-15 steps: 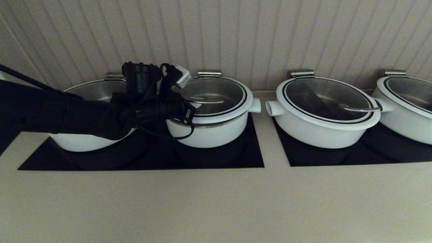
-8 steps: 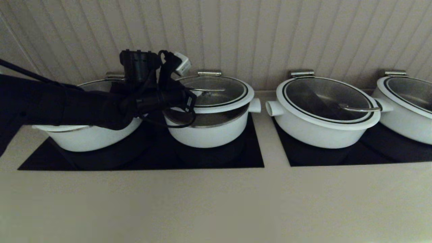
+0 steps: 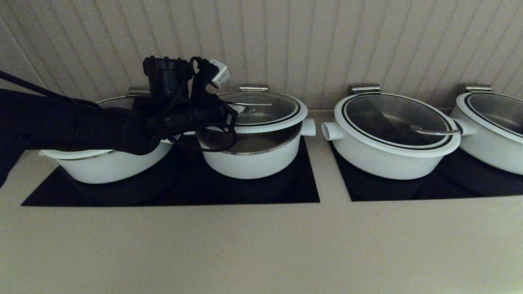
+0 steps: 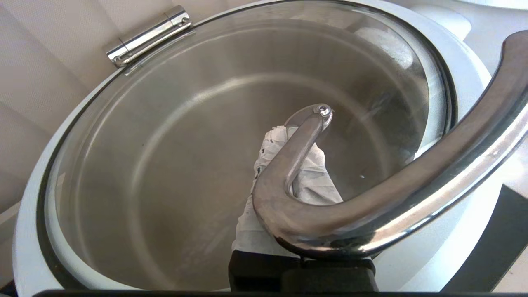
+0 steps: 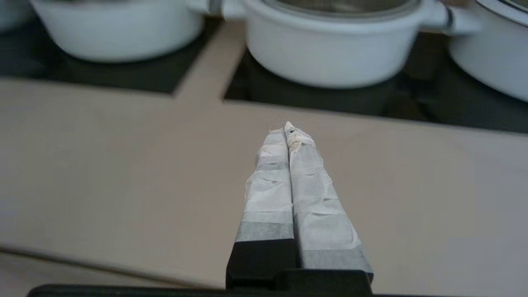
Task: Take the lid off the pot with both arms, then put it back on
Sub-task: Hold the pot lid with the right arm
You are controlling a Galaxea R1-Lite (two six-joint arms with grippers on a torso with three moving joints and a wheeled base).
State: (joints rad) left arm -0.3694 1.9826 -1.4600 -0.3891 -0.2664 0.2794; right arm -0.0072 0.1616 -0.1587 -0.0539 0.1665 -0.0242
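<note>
The lid [image 3: 269, 111], glass with a white rim and a thin black ring, hangs tilted a little above the pot [image 3: 251, 161], with a gap showing the steel inside. My left gripper [image 3: 233, 111] reaches in from the left and is shut and hooked under the lid's curved steel handle [image 3: 250, 104]. In the left wrist view the handle [image 4: 371, 206] crosses over my white-taped finger [image 4: 315, 183] of the left gripper [image 4: 297, 173], above the lid's glass [image 4: 165, 144]. My right gripper [image 5: 287, 128] is shut and empty, moving over the beige counter [image 5: 123, 165], out of the head view.
A wider white pot [image 3: 106, 165] stands to the left under my arm. Two wider lidded pots [image 3: 392, 134] [image 3: 490, 126] stand to the right. All sit on black cooktop panels [image 3: 261, 192]. The beige counter [image 3: 261, 245] lies in front, a ribbed wall behind.
My left arm has risen with the lid, which has come up off the pot's rim. The gap under the lid has widened.
</note>
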